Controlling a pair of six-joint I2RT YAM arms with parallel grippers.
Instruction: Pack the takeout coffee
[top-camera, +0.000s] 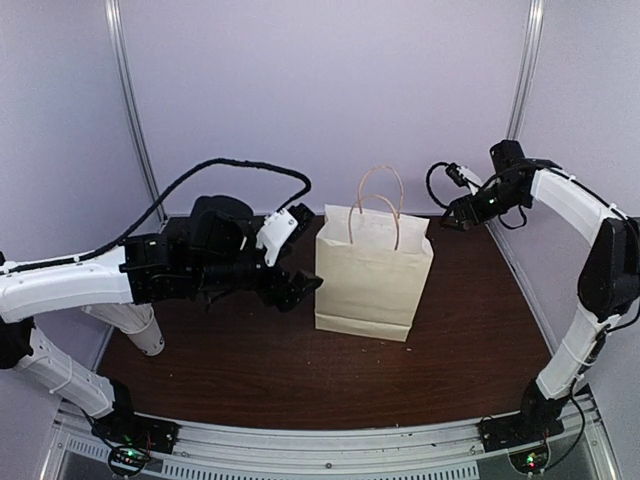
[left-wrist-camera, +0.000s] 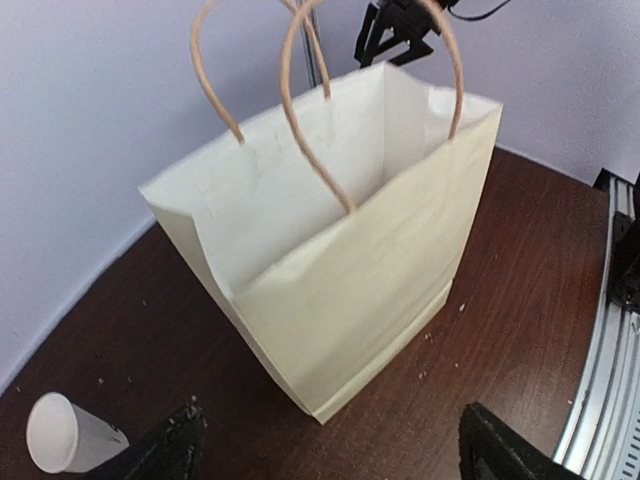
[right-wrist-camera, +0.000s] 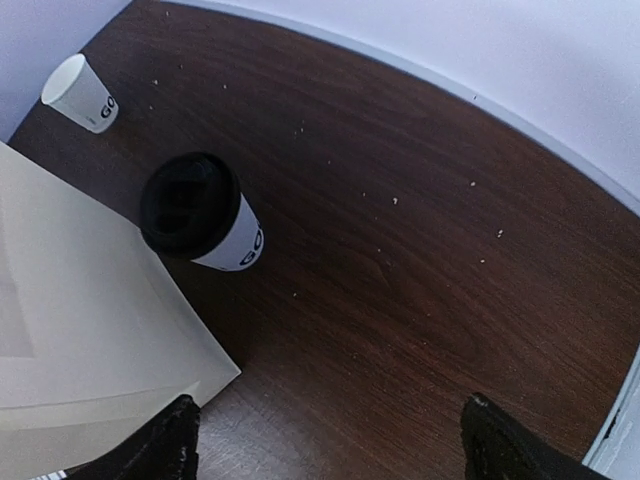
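Observation:
The takeout coffee (right-wrist-camera: 200, 212), a white cup with dark print and a black lid, stands on the dark wooden table right behind the cream paper bag (right-wrist-camera: 70, 330). It shows only in the right wrist view; in the top view the bag (top-camera: 372, 270) hides it. The bag stands upright and open, with its handles up. My right gripper (right-wrist-camera: 330, 450) is open and empty, raised above the table at the bag's back right (top-camera: 458, 218). My left gripper (left-wrist-camera: 330, 462) is open and empty, facing the bag's left side (top-camera: 302, 250).
A second small white cup with no lid (right-wrist-camera: 80, 93) sits near the back left wall, also in the left wrist view (left-wrist-camera: 70, 432). Crumbs dot the table (top-camera: 250, 370). Walls close in the back and sides. A metal rail (top-camera: 330, 440) runs along the near edge.

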